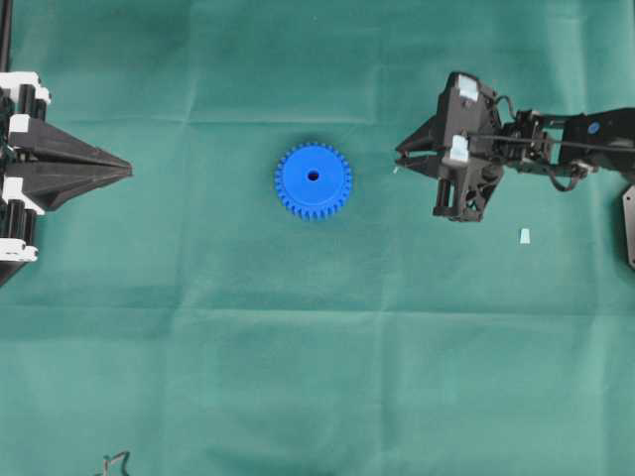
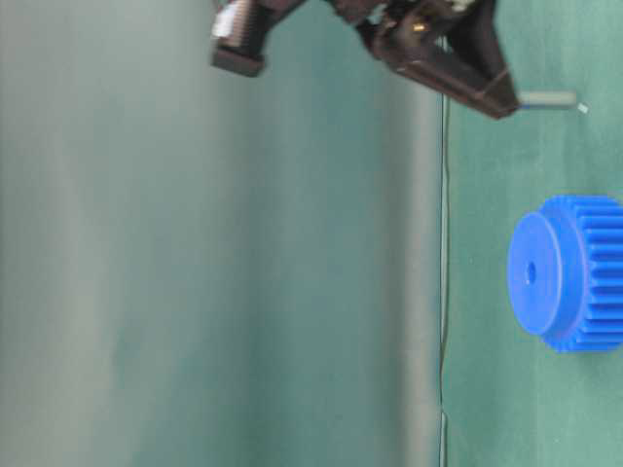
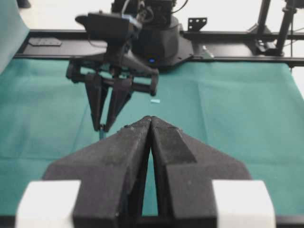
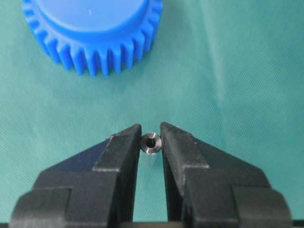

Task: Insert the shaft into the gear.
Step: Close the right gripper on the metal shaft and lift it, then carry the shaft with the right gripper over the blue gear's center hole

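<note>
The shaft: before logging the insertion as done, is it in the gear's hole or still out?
Out. The shaft sits between the right gripper fingertips, apart from the gear, whose centre hole shows empty.

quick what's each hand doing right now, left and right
Left hand: closed, holding nothing.
Right hand: closed on the shaft, near the gear.

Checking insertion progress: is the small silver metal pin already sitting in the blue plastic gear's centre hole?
No: the silver metal pin sits between the right gripper fingers, apart from the blue plastic gear.
</note>
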You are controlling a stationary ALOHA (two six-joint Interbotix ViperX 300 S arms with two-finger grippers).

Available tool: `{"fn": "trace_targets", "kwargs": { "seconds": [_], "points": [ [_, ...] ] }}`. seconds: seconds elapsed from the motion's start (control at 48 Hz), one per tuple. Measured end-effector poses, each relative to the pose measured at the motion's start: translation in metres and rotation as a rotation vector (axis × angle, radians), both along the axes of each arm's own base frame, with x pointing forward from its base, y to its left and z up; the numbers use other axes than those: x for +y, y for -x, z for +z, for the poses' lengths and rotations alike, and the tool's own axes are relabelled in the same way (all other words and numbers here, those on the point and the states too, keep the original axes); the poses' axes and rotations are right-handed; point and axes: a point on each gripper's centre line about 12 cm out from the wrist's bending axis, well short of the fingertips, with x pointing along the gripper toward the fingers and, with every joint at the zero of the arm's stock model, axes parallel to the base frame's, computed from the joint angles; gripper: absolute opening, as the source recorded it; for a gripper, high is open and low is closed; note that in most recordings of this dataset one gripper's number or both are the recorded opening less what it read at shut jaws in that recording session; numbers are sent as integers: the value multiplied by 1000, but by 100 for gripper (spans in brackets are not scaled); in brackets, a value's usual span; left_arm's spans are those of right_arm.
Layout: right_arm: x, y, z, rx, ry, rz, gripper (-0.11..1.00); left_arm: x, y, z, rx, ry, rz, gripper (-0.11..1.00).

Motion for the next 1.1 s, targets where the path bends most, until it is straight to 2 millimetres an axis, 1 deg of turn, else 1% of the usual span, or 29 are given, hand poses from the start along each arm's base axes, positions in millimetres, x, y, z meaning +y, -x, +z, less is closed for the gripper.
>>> {"fn": "trace_targets", "kwargs": {
  "seconds": [0.188, 0.271, 0.313, 0.479, 0.542, 0.709, 0.959, 1.105],
  "points": [
    [1, -2, 43, -11, -3, 12, 17, 0, 0, 0, 0, 0, 0, 0],
    [2, -2, 54, -11, 3, 20, 17, 0, 0, 0, 0, 0, 0, 0],
    [2, -3, 56, -9, 4, 22, 17, 0, 0, 0, 2, -2, 0, 0],
    [1, -6, 60, -12, 5, 22, 17, 0, 0, 0, 3, 0, 0, 0],
    [2, -12, 60, -12, 4, 28, 17, 0, 0, -1, 6, 0, 0, 0],
    [10, -39, 61, -18, 6, 67, 17, 0, 0, 0, 5, 0, 0, 0],
    [12, -87, 57, -22, 10, 94, 17, 0, 0, -1, 11, 3, 0, 0],
    [10, -101, 54, -17, 13, 97, 17, 0, 0, -2, 20, 17, 1, 0]
  ]
}}
